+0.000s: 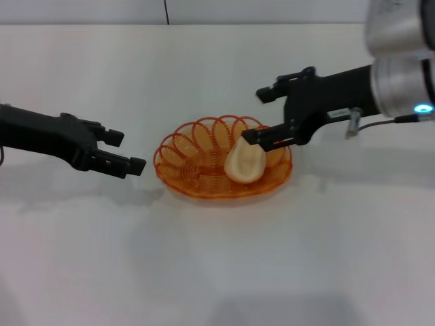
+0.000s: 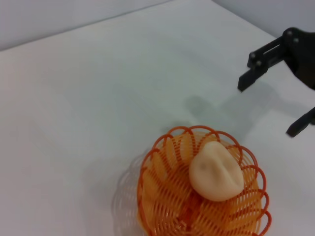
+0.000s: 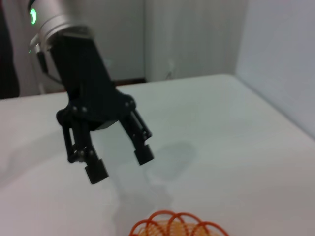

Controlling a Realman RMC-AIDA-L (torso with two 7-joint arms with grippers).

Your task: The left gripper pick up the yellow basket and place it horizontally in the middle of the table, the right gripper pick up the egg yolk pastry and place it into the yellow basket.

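The yellow basket (image 1: 187, 153) stands on the white table (image 1: 204, 272) near its middle. The egg yolk pastry (image 1: 245, 163) lies inside it, leaning against the rim on the picture's right; the left wrist view shows the pastry (image 2: 215, 172) in the basket (image 2: 162, 196). My right gripper (image 1: 257, 115), on the arm with the silver segment, is open just above that side of the basket, its lower finger close to the pastry. The left wrist view shows it (image 3: 120, 166) open beyond the basket rim (image 3: 172, 226). My left gripper (image 1: 130, 151) is open and empty beside the basket's other end, apart from it; it also shows in the right wrist view (image 2: 267, 109).
The table's back edge meets a wall (image 1: 204, 10) behind the basket. Bare tabletop stretches in front of the basket and to both sides.
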